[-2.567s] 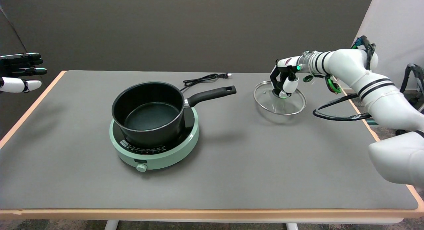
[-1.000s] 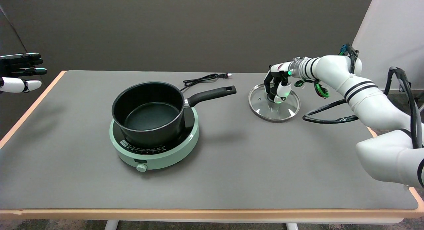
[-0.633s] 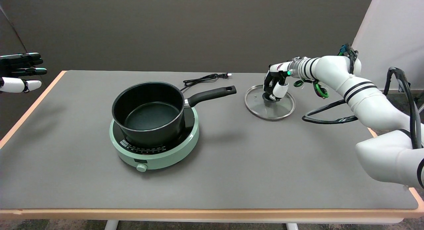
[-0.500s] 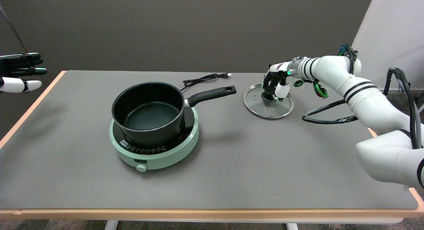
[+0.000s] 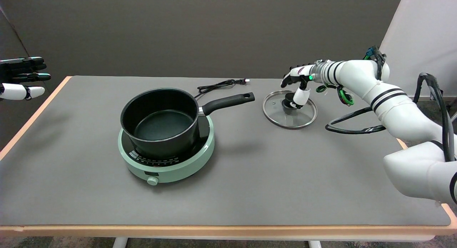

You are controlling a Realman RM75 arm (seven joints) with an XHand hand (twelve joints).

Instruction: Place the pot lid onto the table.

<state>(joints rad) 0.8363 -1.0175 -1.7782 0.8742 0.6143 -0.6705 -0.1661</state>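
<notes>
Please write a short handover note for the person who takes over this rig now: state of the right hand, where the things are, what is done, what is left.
Right hand: fingers spread apart above the lid's knob, holding nothing; the thumb is still close beside the knob.
Pot lid: lies flat on the table, knob up, to the right of the pot's handle, near the far right side.
Pot: open, standing on the green cooker.
Done: lid set down and released.
Left: only to lift the hand clear, carefully, so the thumb does not nudge the knob.
</notes>
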